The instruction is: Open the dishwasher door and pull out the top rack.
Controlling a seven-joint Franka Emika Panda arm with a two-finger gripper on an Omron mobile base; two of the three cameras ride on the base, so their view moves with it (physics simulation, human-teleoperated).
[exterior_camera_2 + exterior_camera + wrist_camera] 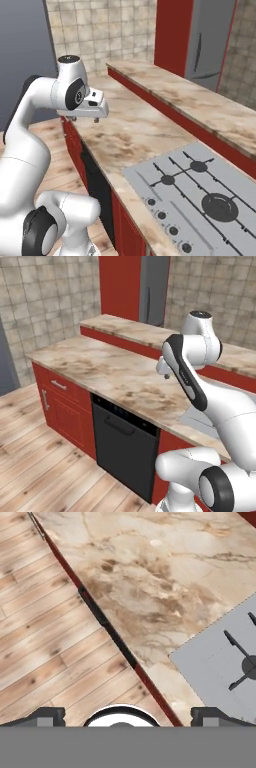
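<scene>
While the dishwasher door [125, 448] is shut, the claw [85, 119], its state untellable, is held above the table [115, 376]; lowering to the handle [119, 427] is needed.

The beige-and-brown marbled stone table [100, 363] runs from the left-centre of the left base view toward the lower right. A flat grey metal cooktop with black burner grates [200, 195] is set flush into the table surface at the lower right of the right base view. A second, higher beige marbled ledge [125, 326] runs behind it, toward the upper centre. The light plank wooden floor [35, 456] occupies the lower left, below the table front.
</scene>
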